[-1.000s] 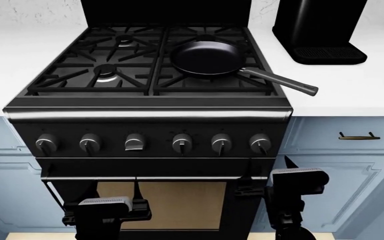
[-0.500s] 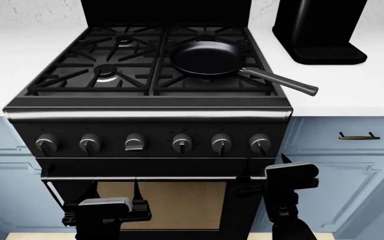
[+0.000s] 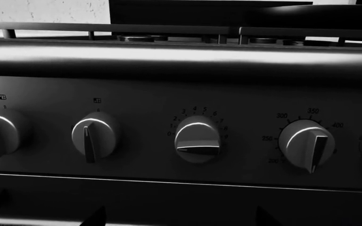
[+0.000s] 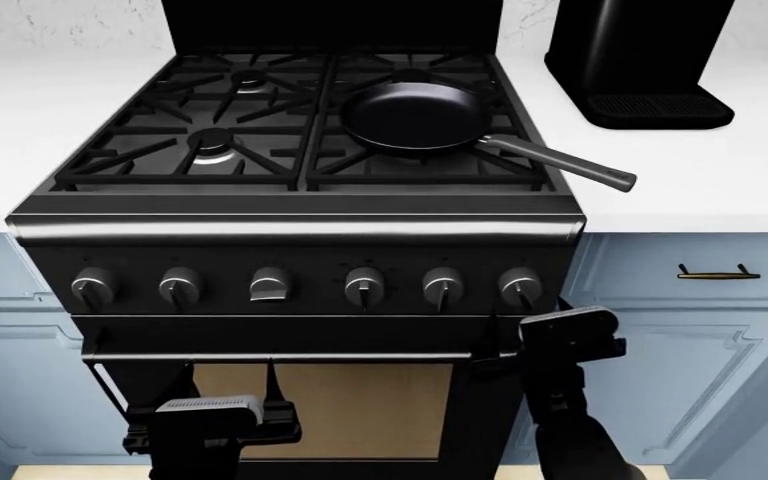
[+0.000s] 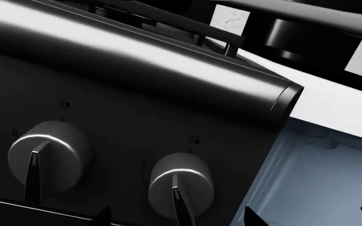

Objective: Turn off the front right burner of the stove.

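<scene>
The black stove (image 4: 297, 260) fills the middle of the head view, with six round knobs along its front. The front right burner (image 4: 418, 165) lies under the grates and is mostly hidden by a black pan (image 4: 418, 115). My right gripper (image 4: 564, 322) is open, just below and right of the rightmost knob (image 4: 520, 287). In the right wrist view that knob (image 5: 181, 183) sits between the spread fingertips of my right gripper (image 5: 176, 219), and its neighbour (image 5: 49, 157) is beside it. My left gripper (image 4: 211, 408) hangs low before the oven window. It is open and empty in the left wrist view (image 3: 179, 219).
The pan's handle (image 4: 564, 162) sticks out over the white counter (image 4: 704, 180). A tall black coffee machine (image 4: 638, 60) stands at the back right. Blue cabinets with a brass pull (image 4: 718, 271) flank the stove. The oven door handle (image 4: 277, 355) runs below the knobs.
My right gripper has risen and shifted left, closer to the rightmost knob. The left arm, the knobs and the pan have not moved.
</scene>
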Controlling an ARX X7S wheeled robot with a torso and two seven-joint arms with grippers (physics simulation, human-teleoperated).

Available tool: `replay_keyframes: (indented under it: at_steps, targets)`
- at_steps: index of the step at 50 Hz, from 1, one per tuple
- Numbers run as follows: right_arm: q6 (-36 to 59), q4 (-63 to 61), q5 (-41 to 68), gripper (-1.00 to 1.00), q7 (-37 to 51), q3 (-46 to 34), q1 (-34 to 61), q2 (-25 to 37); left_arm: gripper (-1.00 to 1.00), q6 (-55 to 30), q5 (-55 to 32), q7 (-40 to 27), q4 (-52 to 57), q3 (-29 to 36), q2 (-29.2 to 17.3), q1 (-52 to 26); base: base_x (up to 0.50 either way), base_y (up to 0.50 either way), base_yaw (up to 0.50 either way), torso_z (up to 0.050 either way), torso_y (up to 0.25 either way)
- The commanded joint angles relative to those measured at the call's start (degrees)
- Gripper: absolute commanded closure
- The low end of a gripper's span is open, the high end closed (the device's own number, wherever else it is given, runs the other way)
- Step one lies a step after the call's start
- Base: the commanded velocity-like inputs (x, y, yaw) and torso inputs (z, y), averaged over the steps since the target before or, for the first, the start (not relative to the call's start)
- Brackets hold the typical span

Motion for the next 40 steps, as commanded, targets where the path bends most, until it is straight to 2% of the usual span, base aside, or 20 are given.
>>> replay_keyframes:
  at_steps: [1, 17, 40]
  targets:
    - [-3.0, 7.0, -0.9, -1.00, 0.1, -0.8, 3.1, -0.4, -1.00, 0.1, -0.2, -0.3, -0.1, 0.3, -0.3, 0.1, 0.00, 0.00, 0.00, 0.000, 0.000]
    - [-9.6, 19.7, -2.3, -1.00, 0.4, -2.1, 8.0, -1.4, -1.00, 0.0, -0.4, -0.7, -0.3, 0.7, -0.6, -0.3, 0.00, 0.00, 0.00, 0.000, 0.000]
    - [-12.8, 26.9, -2.8, -1.00, 0.8, -3.1, 11.6, -2.6, -1.00, 0.9, -1.0, -1.0, -1.4, 1.1, -0.8, -0.5, 0.00, 0.00, 0.00, 0.000, 0.000]
